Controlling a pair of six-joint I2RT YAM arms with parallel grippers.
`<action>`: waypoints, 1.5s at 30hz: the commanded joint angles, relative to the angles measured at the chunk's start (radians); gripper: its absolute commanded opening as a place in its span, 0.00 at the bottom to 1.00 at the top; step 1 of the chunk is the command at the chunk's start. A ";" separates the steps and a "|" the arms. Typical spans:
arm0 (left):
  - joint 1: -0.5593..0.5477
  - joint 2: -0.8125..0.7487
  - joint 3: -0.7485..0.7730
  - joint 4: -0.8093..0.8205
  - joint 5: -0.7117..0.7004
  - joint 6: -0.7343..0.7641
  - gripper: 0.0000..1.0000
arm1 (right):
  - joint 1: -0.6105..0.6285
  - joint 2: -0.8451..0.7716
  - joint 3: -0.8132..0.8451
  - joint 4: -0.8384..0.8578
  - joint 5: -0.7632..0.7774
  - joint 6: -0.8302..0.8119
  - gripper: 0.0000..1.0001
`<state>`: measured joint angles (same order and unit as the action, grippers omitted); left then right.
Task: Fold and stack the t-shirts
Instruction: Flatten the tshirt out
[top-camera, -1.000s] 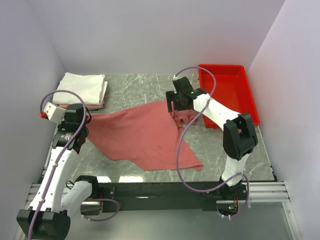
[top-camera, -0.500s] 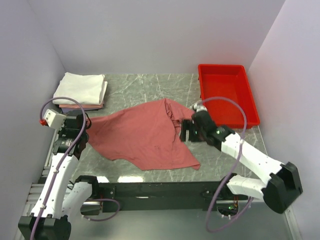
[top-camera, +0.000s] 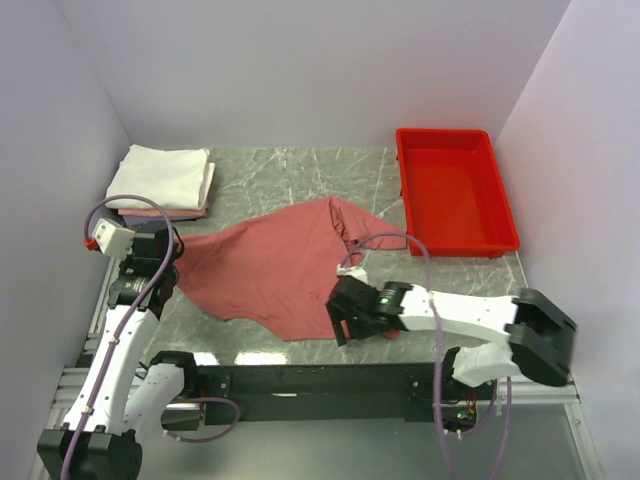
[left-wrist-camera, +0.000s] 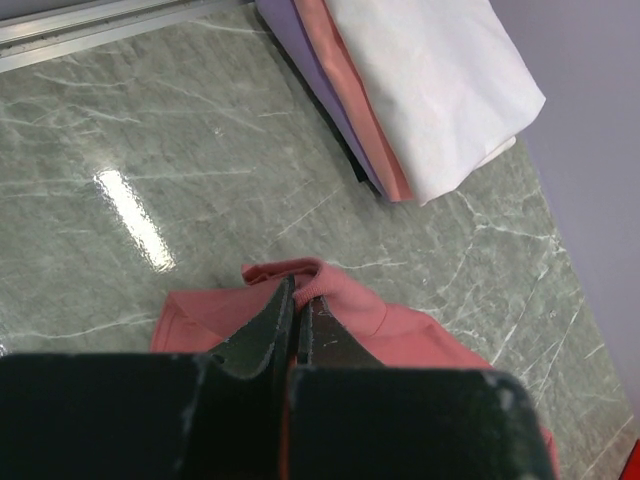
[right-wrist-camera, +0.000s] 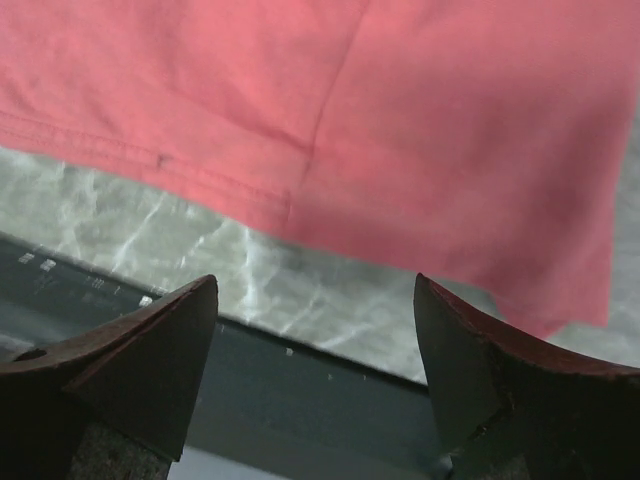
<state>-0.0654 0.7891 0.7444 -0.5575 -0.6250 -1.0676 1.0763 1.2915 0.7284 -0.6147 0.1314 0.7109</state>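
Observation:
A salmon-red t-shirt (top-camera: 275, 270) lies spread and wrinkled across the middle of the table. My left gripper (top-camera: 172, 258) is at its left edge. The left wrist view shows that gripper (left-wrist-camera: 298, 292) shut on a ribbed fold of the red t-shirt (left-wrist-camera: 410, 330). My right gripper (top-camera: 340, 322) hovers over the shirt's near right corner by the table's front edge. In the right wrist view it (right-wrist-camera: 315, 285) is open and empty, with the red cloth (right-wrist-camera: 350, 120) and its hem just beyond the fingertips. A folded stack of white and pink t-shirts (top-camera: 162, 178) sits at the back left.
A bright red plastic tray (top-camera: 455, 190) stands at the back right. The folded stack (left-wrist-camera: 420, 90) lies a short way beyond my left gripper. The dark front rail (right-wrist-camera: 300, 400) runs along the table's front edge, just in front of my right gripper. Purple walls close in on three sides.
My right arm swung from the shirt's far right part near the tray down to its near corner at the table's front edge, staying open. The left gripper stayed shut on the shirt.

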 joint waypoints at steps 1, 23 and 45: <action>0.006 0.007 0.004 0.019 0.016 0.000 0.01 | 0.046 0.115 0.106 0.001 0.114 -0.037 0.85; 0.007 0.045 0.157 0.025 0.018 0.032 0.01 | -0.134 -0.035 0.232 -0.069 0.143 -0.128 0.00; 0.007 0.016 0.756 0.237 0.321 0.192 0.01 | -0.311 -0.360 1.119 -0.213 0.326 -0.479 0.00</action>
<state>-0.0639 0.8040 1.4021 -0.4004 -0.3618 -0.9352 0.7715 0.9409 1.7054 -0.8005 0.4431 0.3130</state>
